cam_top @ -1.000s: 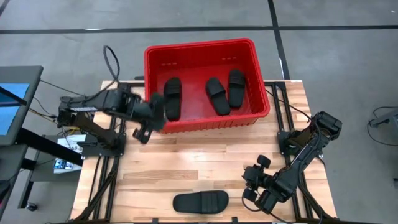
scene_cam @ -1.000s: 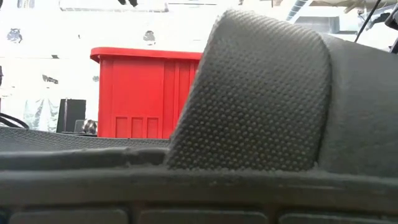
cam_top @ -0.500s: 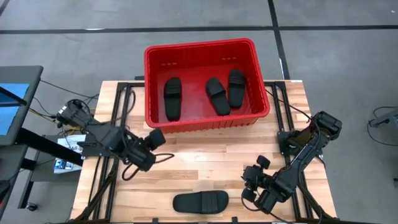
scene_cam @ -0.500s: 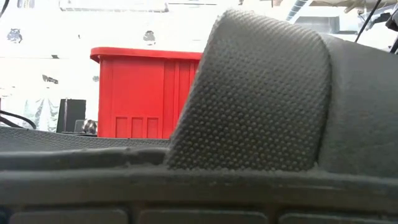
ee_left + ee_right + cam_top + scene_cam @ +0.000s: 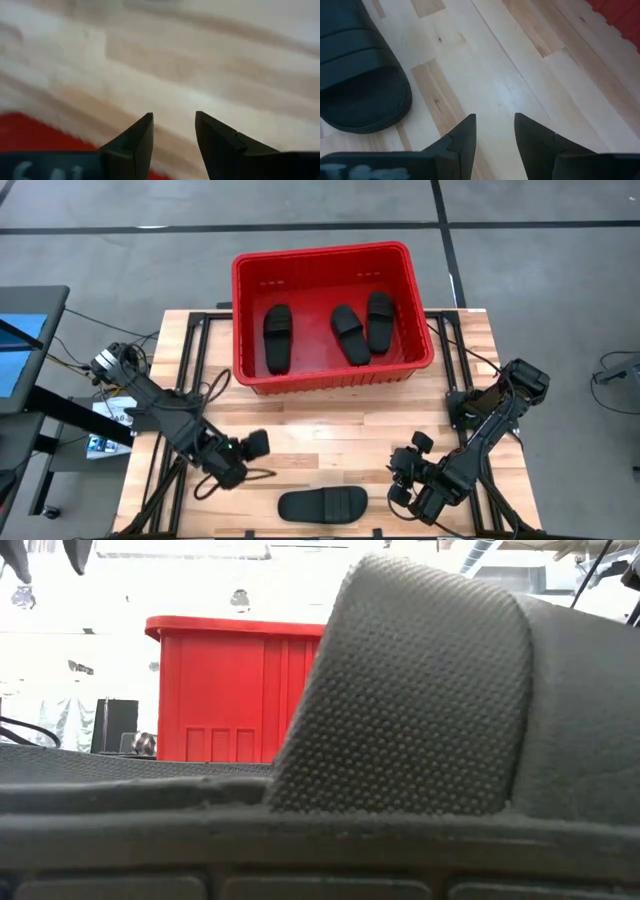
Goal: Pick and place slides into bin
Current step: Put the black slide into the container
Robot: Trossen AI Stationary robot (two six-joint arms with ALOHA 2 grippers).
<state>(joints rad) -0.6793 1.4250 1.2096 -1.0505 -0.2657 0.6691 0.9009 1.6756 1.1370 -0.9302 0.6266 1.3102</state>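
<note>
Three black slides [image 5: 277,337], [image 5: 349,333], [image 5: 381,320] lie flat on the floor of the red bin [image 5: 330,375] at the table's far side. One more black slide [image 5: 322,504] lies sole down on the table by the near edge. It fills the low view [image 5: 430,690] and shows in the right wrist view [image 5: 360,75]. My left gripper [image 5: 254,447] is open and empty above bare wood [image 5: 173,117], to the left of that slide and a little farther in. My right gripper [image 5: 402,473] is open and empty [image 5: 494,117], just right of the slide.
The bin's near wall [image 5: 240,690] stands between the table's open wooden middle and the slides inside. A cable loop [image 5: 180,280] hangs at the far left. Bare wood [image 5: 330,435] lies between the bin and the near slide.
My left gripper has swung away from the bin's near left corner toward the table's near edge, ending close to the left of the slide on the table. The slides and the bin have not moved.
</note>
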